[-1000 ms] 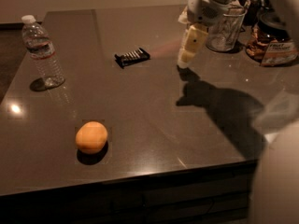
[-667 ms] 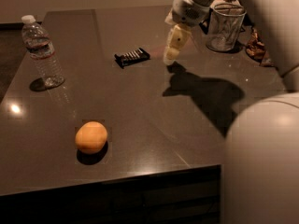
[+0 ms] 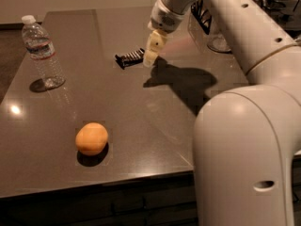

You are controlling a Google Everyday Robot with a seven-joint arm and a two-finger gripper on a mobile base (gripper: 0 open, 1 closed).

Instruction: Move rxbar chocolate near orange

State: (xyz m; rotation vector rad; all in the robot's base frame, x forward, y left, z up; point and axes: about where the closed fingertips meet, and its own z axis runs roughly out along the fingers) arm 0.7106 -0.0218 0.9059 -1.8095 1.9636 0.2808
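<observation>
The rxbar chocolate (image 3: 130, 58), a small flat black bar with pale stripes, lies on the dark table (image 3: 141, 121) toward the back middle. The orange (image 3: 91, 138) sits near the table's front left. My gripper (image 3: 153, 48) hangs from the white arm just right of the bar's right end, its pale fingers pointing down well above the table surface. The gripper holds nothing.
A clear water bottle (image 3: 43, 51) with a white cap stands at the back left. A glass container (image 3: 218, 36) stands at the back right behind the arm. My large white arm (image 3: 244, 126) fills the right side. The table's front edge runs just below the orange.
My gripper has moved left and lower, from the back right of the table to right beside the bar. The bar, orange and bottle have not moved.
</observation>
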